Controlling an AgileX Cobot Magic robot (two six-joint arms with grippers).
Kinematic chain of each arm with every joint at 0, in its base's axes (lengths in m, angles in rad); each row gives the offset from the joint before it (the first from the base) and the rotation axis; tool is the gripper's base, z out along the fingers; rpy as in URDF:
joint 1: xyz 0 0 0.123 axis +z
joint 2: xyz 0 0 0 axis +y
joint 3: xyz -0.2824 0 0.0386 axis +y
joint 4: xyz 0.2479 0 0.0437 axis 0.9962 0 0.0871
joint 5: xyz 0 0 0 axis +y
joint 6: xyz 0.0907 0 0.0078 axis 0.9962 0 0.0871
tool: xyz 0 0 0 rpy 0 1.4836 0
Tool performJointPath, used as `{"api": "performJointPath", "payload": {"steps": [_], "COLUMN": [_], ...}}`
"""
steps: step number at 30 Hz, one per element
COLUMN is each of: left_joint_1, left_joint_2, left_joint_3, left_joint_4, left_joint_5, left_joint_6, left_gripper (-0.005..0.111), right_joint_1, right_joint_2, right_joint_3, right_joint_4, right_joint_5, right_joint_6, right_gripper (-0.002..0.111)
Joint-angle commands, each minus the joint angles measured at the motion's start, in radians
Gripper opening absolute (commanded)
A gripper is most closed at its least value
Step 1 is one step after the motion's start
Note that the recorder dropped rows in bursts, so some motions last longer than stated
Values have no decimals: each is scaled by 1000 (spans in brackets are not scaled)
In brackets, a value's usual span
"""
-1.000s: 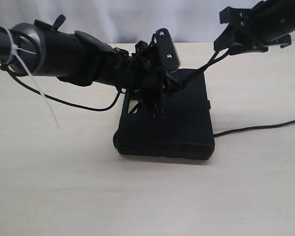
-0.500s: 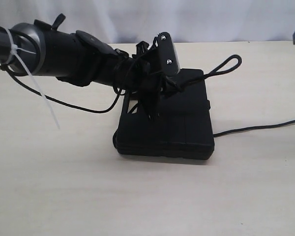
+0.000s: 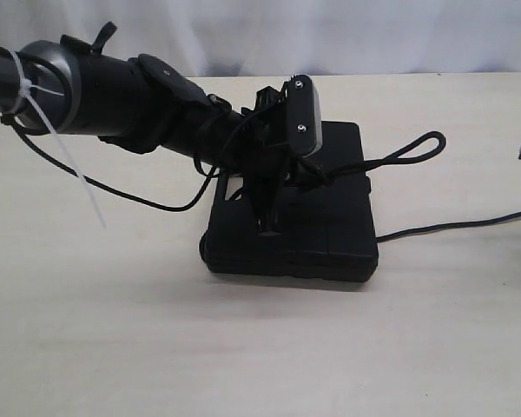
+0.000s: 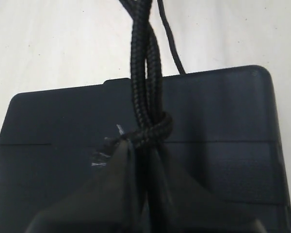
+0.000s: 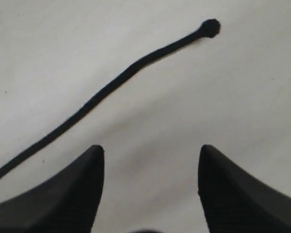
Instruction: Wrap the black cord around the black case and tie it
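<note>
The black case (image 3: 330, 234) lies flat in the middle of the table (image 3: 156, 347), and the black cord (image 4: 145, 87) crosses its lid. The left gripper (image 4: 138, 156) is clamped on the cord above the lid, pinching it right where one strand hitches around two others. A greyish frayed tuft (image 4: 104, 155) shows beside the pinch. From there a doubled length runs right and ends in a slack loop (image 3: 421, 146) out past the case's far right corner. A single tail leaves the case's near right side and trails off to the right. The right gripper (image 5: 151, 150) hangs over bare table with its fingers spread wide and nothing between them. A knotted cord end (image 5: 211, 28) lies on the table a little beyond its tips.

The cord looks braided, light and fairly stiff, so it probably keeps some shape of its own (the loop stands out rather than sags), and the weave should give the pads good bite. The case looks rigid and likely heavy enough to sit through gentle pulls. A hard tug might slide it on the smooth tabletop.

The free claw's surest hold seems to be the open loop, or else the tail a little back from its knot, which would stop the cord slipping through.
</note>
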Motion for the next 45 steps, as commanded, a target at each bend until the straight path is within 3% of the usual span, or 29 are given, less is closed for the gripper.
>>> {"api": "performJointPath", "payload": {"steps": [1, 14, 16, 18, 20, 23, 27, 31, 34, 45], "left_joint_1": [-5, -5, -5, -5, -5, 10, 68, 147, 177, 186], "left_joint_2": [1, 1, 1, 1, 1, 1, 1, 1, 1, 1], "left_joint_3": [-6, -6, -6, -6, -6, -8, -8, -8, -8, -8], "left_joint_4": [-7, -7, -7, -10, -35, -225, -253, -296, -312, -390], "left_joint_5": [9, 9, 9, 9, -10, -91, -3, 156, 192, 126], "left_joint_6": [4, 4, 4, 4, 4, 6, 8, 8, 8, 6], "left_gripper": [0, 0, 0, 0, 0, 0, 0, 0, 0, 0], "right_joint_1": [-7, -9, -9, 3, 22, 72, 127, 176, 203, 306], "right_joint_2": [99, 281, 281, 266, 245, 178, 88, -31, -101, -255], "right_joint_3": [4, -82, -82, -82, -82, -82, -68, -6, 23, 23], "right_joint_4": [-2, 55, 55, 55, 55, 59, 62, 67, 70, 78], "right_joint_5": [-167, -197, -202, -224, -248, -277, -288, -415, -530, -652], "right_joint_6": [84, 123, 119, 69, 49, -63, -165, -200, -200, -215], "right_gripper": [41, 37, 28, 5, 4, 4, 4, 4, 4, 4]}}
